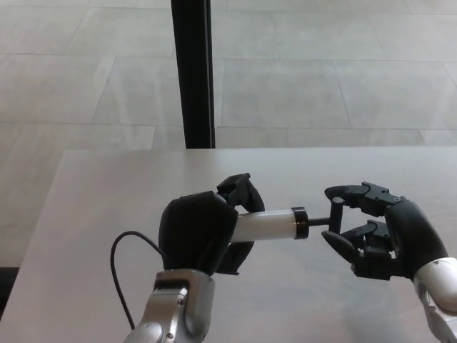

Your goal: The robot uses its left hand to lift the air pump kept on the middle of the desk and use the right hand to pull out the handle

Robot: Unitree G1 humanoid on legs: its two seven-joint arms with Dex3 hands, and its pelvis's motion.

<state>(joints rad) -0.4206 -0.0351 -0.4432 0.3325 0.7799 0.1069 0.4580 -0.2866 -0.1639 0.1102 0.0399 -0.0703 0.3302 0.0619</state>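
Left hand (203,232), black and thick-fingered, is wrapped firmly around the white cylindrical air pump (263,226), which is held level above the pale wooden desk (107,193). At the pump's right end, the black T-shaped handle (334,214) is framed by the right hand (378,232), whose fingers (357,193) and thumb are curled about it; actual contact cannot be told. Beside the left wrist, a thin black cable (121,271) is seen looping.

The air pump (268,225) is held above the middle of the desk (93,207), between the two hands. The left hand (200,232) is on its left end. The right hand (375,229) is on its right, around the handle (335,214).
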